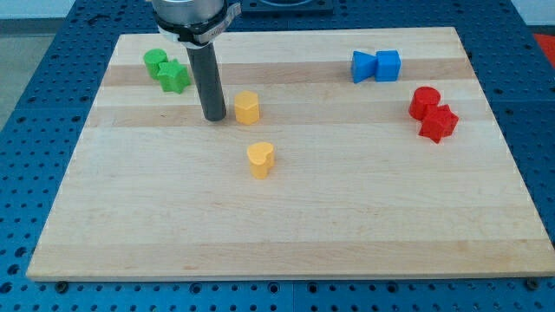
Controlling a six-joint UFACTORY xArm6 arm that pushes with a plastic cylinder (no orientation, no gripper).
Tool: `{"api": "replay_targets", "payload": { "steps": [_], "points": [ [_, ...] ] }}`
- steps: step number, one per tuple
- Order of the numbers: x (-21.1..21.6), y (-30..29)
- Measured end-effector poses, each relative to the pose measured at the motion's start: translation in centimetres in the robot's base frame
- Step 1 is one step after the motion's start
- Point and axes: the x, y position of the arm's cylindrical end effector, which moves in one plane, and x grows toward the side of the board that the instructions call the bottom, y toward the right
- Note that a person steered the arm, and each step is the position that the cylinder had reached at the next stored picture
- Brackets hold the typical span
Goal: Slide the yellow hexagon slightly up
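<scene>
The yellow hexagon (247,107) stands on the wooden board (347,225), left of the middle and toward the view's top. My tip (214,117) rests on the board just to the hexagon's left, a small gap apart from it. A yellow heart-shaped block (260,159) lies below and slightly right of the hexagon, well apart from it.
A green cylinder (156,61) and a green star (174,76) sit at the top left, close to my rod. Two blue blocks (375,66) sit at the top right. A red cylinder (424,101) and a red star (439,122) sit at the right.
</scene>
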Motion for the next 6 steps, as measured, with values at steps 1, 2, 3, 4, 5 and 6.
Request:
{"api": "replay_targets", "payload": {
  "steps": [1, 2, 3, 4, 5, 6],
  "points": [
    [4.3, 2.0],
    [5.5, 2.1],
    [5.5, 2.1],
    [4.8, 2.8],
    [3.9, 2.9],
    [0.7, 2.8]
  ]
}}
